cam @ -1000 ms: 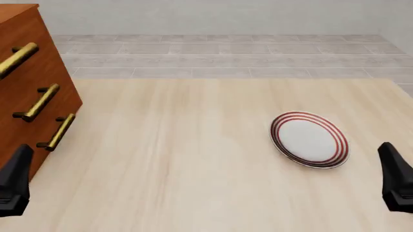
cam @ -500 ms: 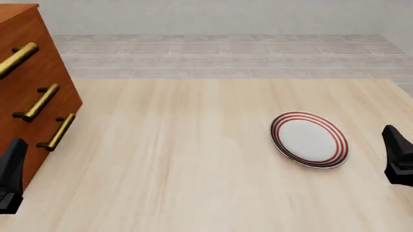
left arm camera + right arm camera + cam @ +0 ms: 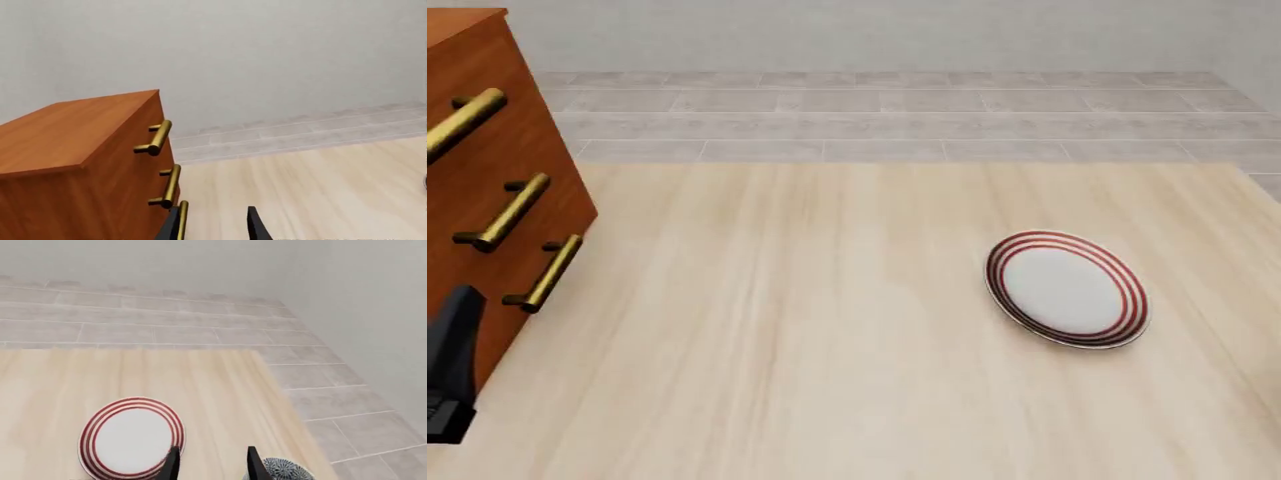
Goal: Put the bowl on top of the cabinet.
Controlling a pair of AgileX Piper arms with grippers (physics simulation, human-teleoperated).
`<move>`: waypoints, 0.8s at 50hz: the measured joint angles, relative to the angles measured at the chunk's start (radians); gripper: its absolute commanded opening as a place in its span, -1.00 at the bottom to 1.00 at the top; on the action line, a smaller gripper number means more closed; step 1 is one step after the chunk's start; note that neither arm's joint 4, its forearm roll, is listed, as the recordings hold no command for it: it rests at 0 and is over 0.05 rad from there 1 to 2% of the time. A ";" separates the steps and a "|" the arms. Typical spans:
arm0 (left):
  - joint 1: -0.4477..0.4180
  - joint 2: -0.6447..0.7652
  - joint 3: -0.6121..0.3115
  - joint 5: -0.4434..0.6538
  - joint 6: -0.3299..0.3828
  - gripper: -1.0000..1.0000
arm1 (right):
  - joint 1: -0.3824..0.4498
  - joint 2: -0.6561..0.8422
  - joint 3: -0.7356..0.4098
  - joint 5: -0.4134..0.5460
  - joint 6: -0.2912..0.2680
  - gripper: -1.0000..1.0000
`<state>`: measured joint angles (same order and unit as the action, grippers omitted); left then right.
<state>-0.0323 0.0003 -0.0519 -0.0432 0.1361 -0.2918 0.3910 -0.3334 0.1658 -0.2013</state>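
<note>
Only a sliver of the bowl (image 3: 284,471), dark-and-white patterned, shows in the right wrist view, close beside one finger of my right gripper (image 3: 212,466). That gripper is open and holds nothing; it is out of the front view, as is the bowl. The reddish-brown cabinet (image 3: 494,170) with brass bar handles stands at the table's left, its flat top (image 3: 73,127) bare. My left gripper (image 3: 215,229) is open and empty near the cabinet's lower front corner, and shows as a dark finger (image 3: 451,365) in the front view.
A white plate (image 3: 1068,290) with red rings lies right of centre on the pale wooden table (image 3: 801,330); the right wrist view also shows this plate (image 3: 130,437). The table's right edge (image 3: 287,400) drops to a tiled floor.
My right gripper has slid off the right side of the front view. The left gripper shifted slightly left earlier and now holds still. The plate has not moved.
</note>
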 measured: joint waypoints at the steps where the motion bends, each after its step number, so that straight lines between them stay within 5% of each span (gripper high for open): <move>1: -0.001 0.000 0.002 -0.002 0.001 1.00 | -0.008 0.002 -0.006 0.009 -0.004 1.00; 29: -0.026 0.000 0.030 -0.017 0.011 1.00 | -0.191 0.027 -0.136 0.230 -0.108 1.00; 40: -0.031 0.000 0.036 -0.020 0.009 1.00 | -0.264 0.077 -0.138 0.224 -0.147 1.00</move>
<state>-0.0634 0.0004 -0.0159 -0.0630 0.1448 -0.5560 0.4684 -0.4709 0.3900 -0.3484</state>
